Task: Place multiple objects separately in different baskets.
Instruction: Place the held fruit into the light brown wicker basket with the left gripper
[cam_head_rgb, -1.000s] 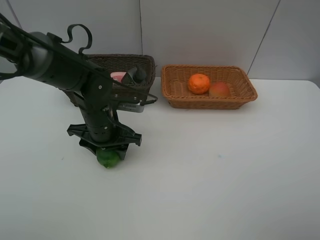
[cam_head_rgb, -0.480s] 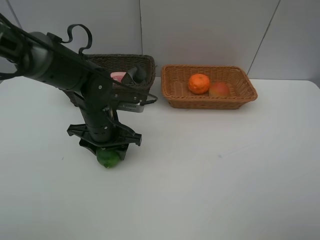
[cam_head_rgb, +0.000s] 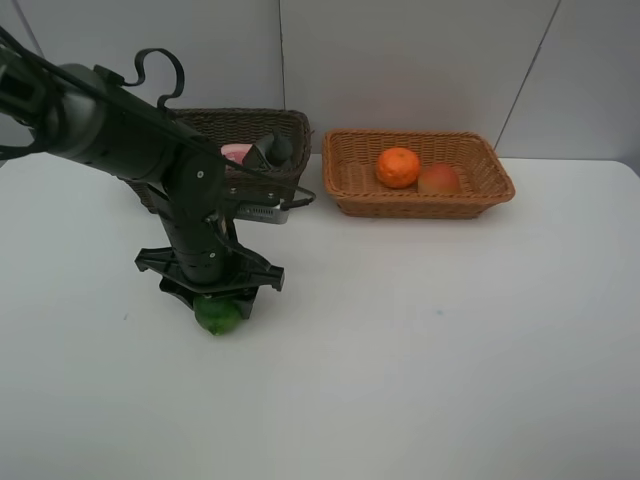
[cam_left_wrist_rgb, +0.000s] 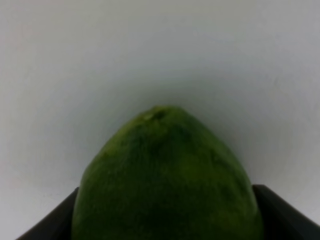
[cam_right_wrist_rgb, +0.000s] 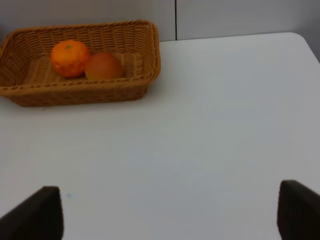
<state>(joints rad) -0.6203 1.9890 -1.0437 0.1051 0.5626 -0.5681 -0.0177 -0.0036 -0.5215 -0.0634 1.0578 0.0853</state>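
A green lime (cam_head_rgb: 218, 316) lies on the white table at the left. My left gripper (cam_head_rgb: 212, 300) comes down over it, shut on the lime. In the left wrist view the lime (cam_left_wrist_rgb: 165, 185) fills the gap, and a dark finger touches each of its sides. The light tan basket (cam_head_rgb: 500, 185) at the back right holds an orange (cam_head_rgb: 398, 167) and a reddish-orange fruit (cam_head_rgb: 438, 180). The dark brown basket (cam_head_rgb: 200, 122) behind the left arm shows a pink item. My right gripper (cam_right_wrist_rgb: 170, 220) is open and empty above the bare table.
The left arm covers part of the dark basket. In the right wrist view the tan basket (cam_right_wrist_rgb: 155, 60) stands far ahead with the orange (cam_right_wrist_rgb: 70, 58) and the reddish fruit (cam_right_wrist_rgb: 103, 66) in it. A grey wall rises behind the table.
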